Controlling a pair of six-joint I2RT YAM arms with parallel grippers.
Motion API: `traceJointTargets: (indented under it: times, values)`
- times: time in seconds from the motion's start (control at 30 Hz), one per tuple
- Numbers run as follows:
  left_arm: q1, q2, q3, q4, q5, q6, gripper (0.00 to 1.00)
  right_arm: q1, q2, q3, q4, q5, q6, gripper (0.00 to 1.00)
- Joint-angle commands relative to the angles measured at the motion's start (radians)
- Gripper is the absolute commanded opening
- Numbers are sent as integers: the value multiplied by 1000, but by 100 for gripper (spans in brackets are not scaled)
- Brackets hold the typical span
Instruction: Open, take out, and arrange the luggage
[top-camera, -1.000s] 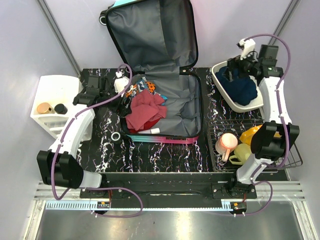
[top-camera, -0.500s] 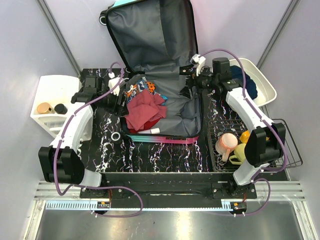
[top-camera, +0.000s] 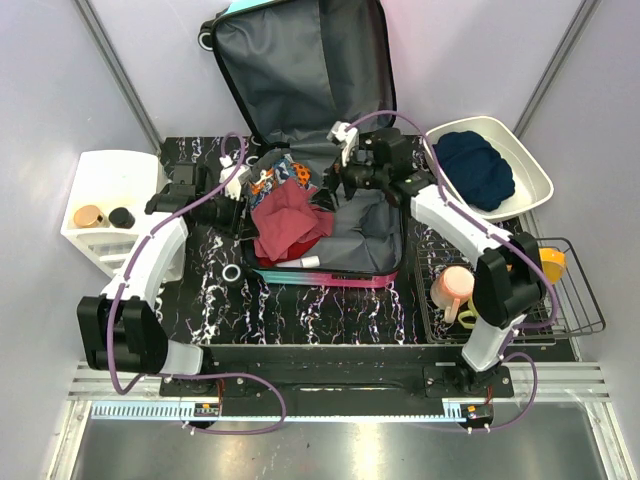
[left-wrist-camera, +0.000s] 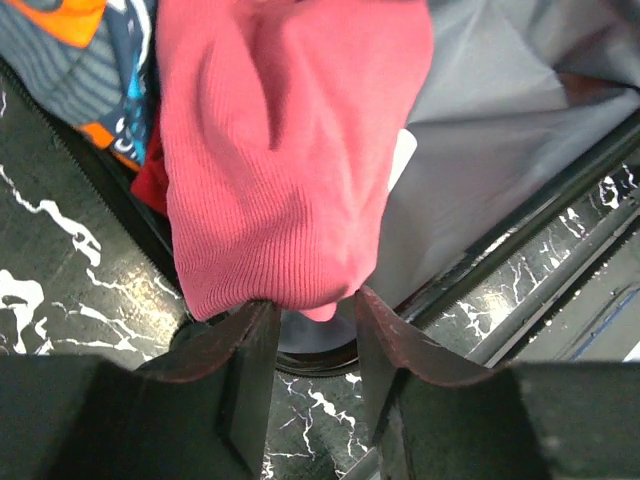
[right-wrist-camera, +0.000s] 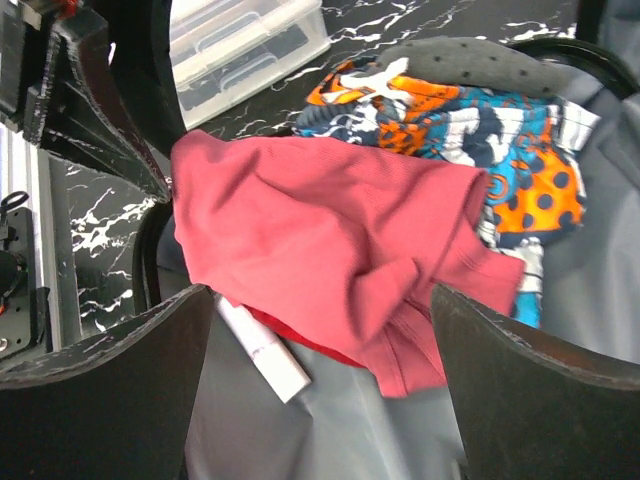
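The luggage (top-camera: 372, 228) lies open on the table, its lid (top-camera: 300, 70) propped against the back wall and grey lining showing. In its base lie a red garment (top-camera: 290, 225), a patterned orange-and-blue cloth (top-camera: 285, 172) and a white tube (top-camera: 300, 262). My left gripper (top-camera: 240, 210) is at the case's left rim, open, with the red garment's edge (left-wrist-camera: 290, 150) hanging at its fingertips (left-wrist-camera: 250, 330). My right gripper (top-camera: 328, 192) hovers wide open over the case, above the red garment (right-wrist-camera: 320, 230) and the tube (right-wrist-camera: 265, 350).
A white oval tub (top-camera: 530, 190) holding a navy cloth (top-camera: 475, 165) stands at the back right. A wire basket (top-camera: 585, 300) with a pink cup (top-camera: 455, 285) is at the right. A white drawer unit (top-camera: 100, 180) stands left. A white ring (top-camera: 232, 273) lies by the case.
My right arm swung left from the white tub to above the open suitcase, leaving the navy cloth in the tub. The tub stayed in place. My left arm barely moved.
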Motion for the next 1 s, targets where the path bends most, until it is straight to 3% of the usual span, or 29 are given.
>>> traceJointTargets:
  times: [0.0,0.1,0.23,0.43,0.7,0.97]
  values:
    - [-17,-65,18,84,129,-9,49,64,35,1,167,42,60,98]
    - [3,-73,37,81,211,-22,67,113,66,21,186,53,88,97]
    - [82,-126,33,111,186,-43,69,166,95,38,207,98,150,93]
    - [219,-119,-1,128,183,-60,66,255,136,31,255,177,174,86]
    - [219,-32,-41,105,148,40,50,326,185,65,259,251,172,85]
    - [215,1,-105,162,189,90,47,389,210,79,238,426,141,93]
